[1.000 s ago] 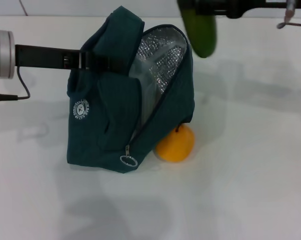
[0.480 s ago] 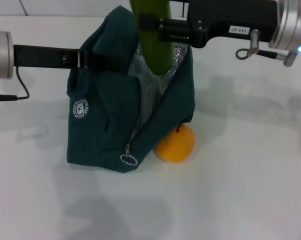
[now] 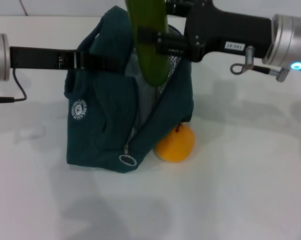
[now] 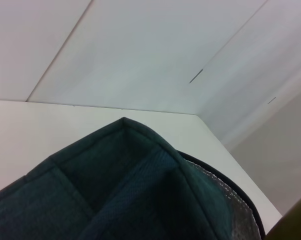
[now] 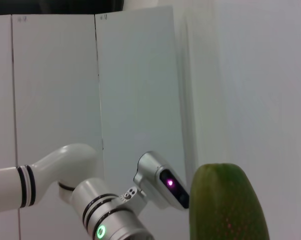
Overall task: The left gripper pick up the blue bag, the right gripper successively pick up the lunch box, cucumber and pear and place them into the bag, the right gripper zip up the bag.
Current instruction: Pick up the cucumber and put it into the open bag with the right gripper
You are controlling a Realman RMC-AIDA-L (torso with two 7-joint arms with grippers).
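Right gripper point(image 3: 153, 41) (cucumber point(image 3: 148, 45)) — pear point(image 3: 175, 143) beside blue bag point(image 3: 105, 120)

The right gripper point(image 3: 149, 40) swung in from the far right. It carried the cucumber point(image 3: 147, 42) upright over the bag's point(image 3: 103, 125) open mouth.

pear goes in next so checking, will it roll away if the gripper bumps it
Probably, a little. The pear looks round and smooth, lying on the bare white table, so a nudge could set it rolling. The blue bag sits against one side and would likely block it that way. Its firm-looking skin suggests it won't deform.
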